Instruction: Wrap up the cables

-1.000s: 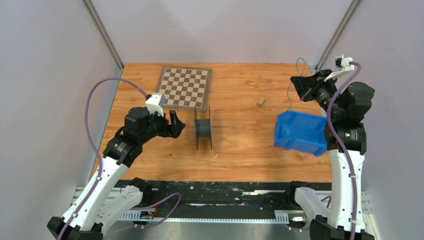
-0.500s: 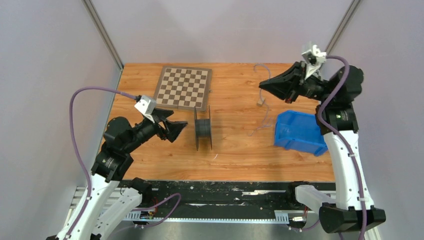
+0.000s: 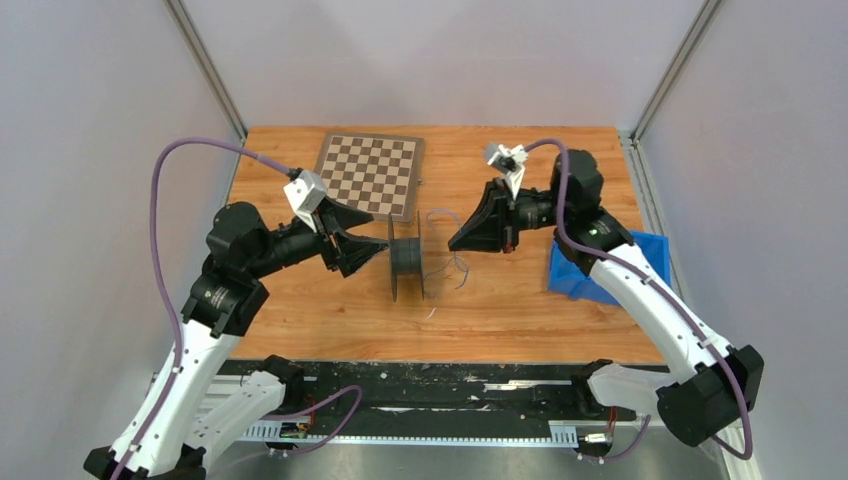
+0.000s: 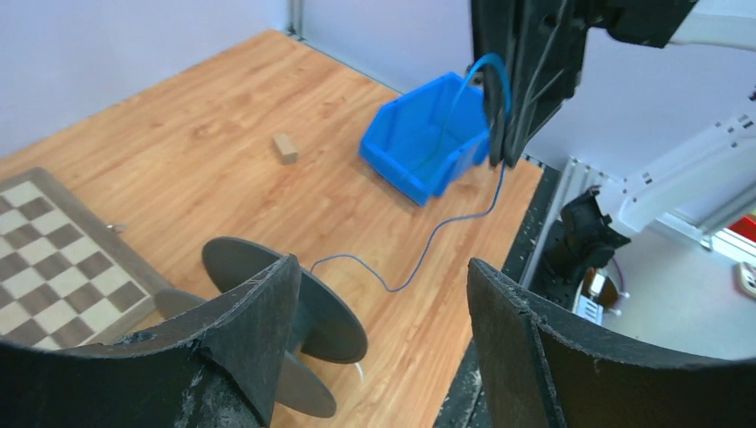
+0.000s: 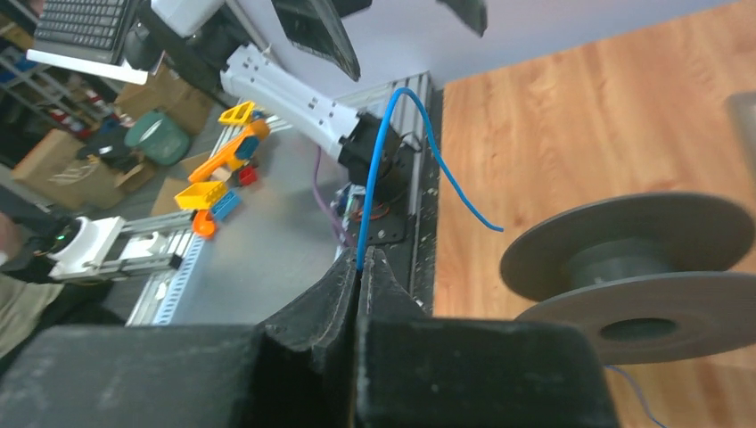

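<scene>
The cable is a very thin bluish wire looping loosely on the table just right of a dark grey spool. My right gripper is shut on the cable; in the right wrist view the wire rises from the pinched fingertips, with the spool at the right. My left gripper is open and empty just left of the spool. In the left wrist view the spool lies behind the left finger and the wire runs up to the right gripper.
A blue bin sits at the right, partly under my right arm, and shows in the left wrist view. A chessboard lies at the back left. A small wooden block lies on the table.
My right arm has swung left from the bin to beside the spool, carrying the cable with it. My left gripper has edged toward the spool, jaws open.
</scene>
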